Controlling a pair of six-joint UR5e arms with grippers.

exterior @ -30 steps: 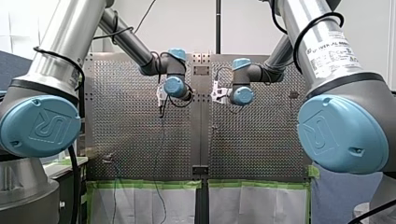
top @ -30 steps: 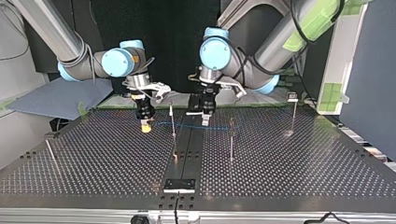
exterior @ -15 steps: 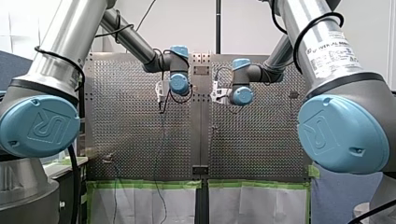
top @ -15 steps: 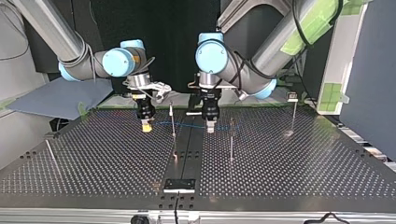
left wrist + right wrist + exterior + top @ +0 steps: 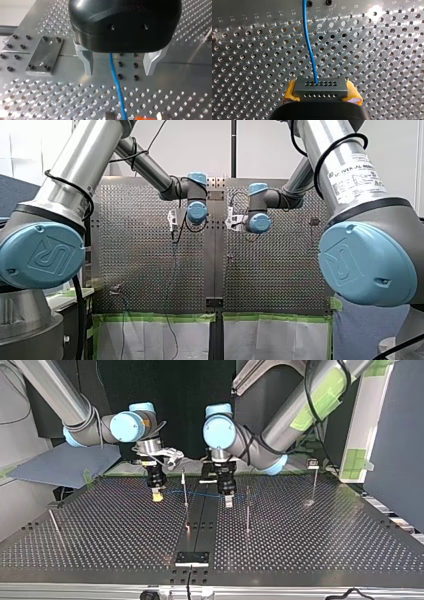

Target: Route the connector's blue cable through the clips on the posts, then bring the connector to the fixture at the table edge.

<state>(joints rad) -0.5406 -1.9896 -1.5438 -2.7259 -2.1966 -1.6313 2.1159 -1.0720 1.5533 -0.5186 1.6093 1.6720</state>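
A grey connector (image 5: pixel 320 87) sits between the yellow pads (image 5: pixel 290 91) of my right gripper (image 5: pixel 321 97), which is shut on it. From its face the blue cable (image 5: pixel 309 47) runs away over the perforated table. In the top view my right gripper (image 5: pixel 156 493) hangs at the left of a thin post (image 5: pixel 184 487), and the cable (image 5: pixel 200 495) stretches from it past that post. My left gripper (image 5: pixel 228 501) stands over the cable beside a second post (image 5: pixel 247 510). In the left wrist view its metal fingers (image 5: pixel 86 61) stand open, one on each side of the cable (image 5: pixel 117 85), without touching it.
A third post (image 5: pixel 314 482) stands at the top view's right and a leaning one (image 5: pixel 54 522) at its left. A dark fixture plate (image 5: pixel 192 558) lies at the near table edge. A bolted metal plate (image 5: pixel 45 58) lies beside my left gripper.
My left gripper has moved toward the second post and come down over the cable. My right gripper has held still with the connector.
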